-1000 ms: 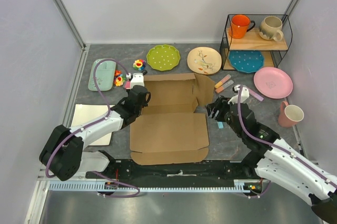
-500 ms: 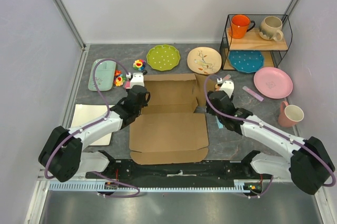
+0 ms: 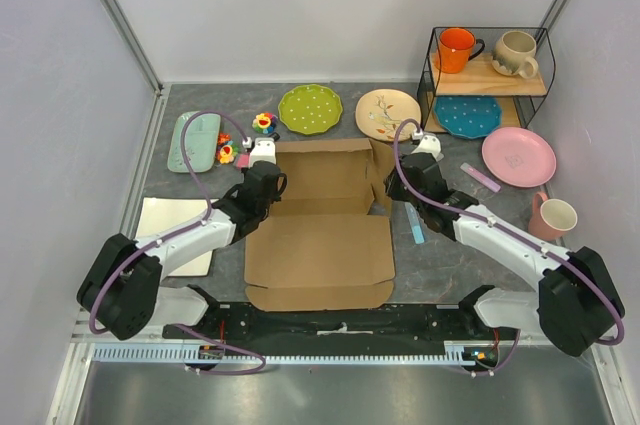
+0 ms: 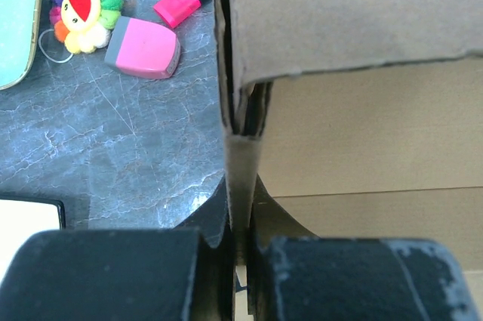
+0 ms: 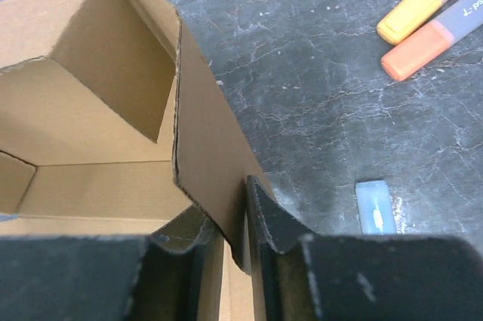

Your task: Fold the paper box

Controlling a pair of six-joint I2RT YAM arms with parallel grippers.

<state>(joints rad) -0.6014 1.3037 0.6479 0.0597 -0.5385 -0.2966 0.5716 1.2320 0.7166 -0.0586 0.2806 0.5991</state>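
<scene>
The paper box (image 3: 320, 235) is brown cardboard in the middle of the table, its near part lying flat and its far walls partly raised. My left gripper (image 3: 268, 180) is shut on the box's upright left wall, and the left wrist view shows the wall's edge (image 4: 240, 155) pinched between the jaws (image 4: 240, 219). My right gripper (image 3: 400, 187) is at the box's right flap (image 5: 211, 162). The flap stands between its slightly parted jaws (image 5: 225, 230), against the right finger (image 5: 264, 211), with a narrow gap to the left one.
Green (image 3: 310, 108), cream (image 3: 388, 114) and pink (image 3: 518, 156) plates lie behind and right of the box. A wire rack (image 3: 434, 80) with mugs stands far right. A teal tray (image 3: 196, 140), toys (image 3: 264, 123) and white tray (image 3: 172, 230) are left. Highlighters (image 5: 423, 4), blue piece (image 3: 413, 225).
My right arm swung left and away from me to the box's right flap, which now sits between its jaws. My left gripper kept its hold and did not move.
</scene>
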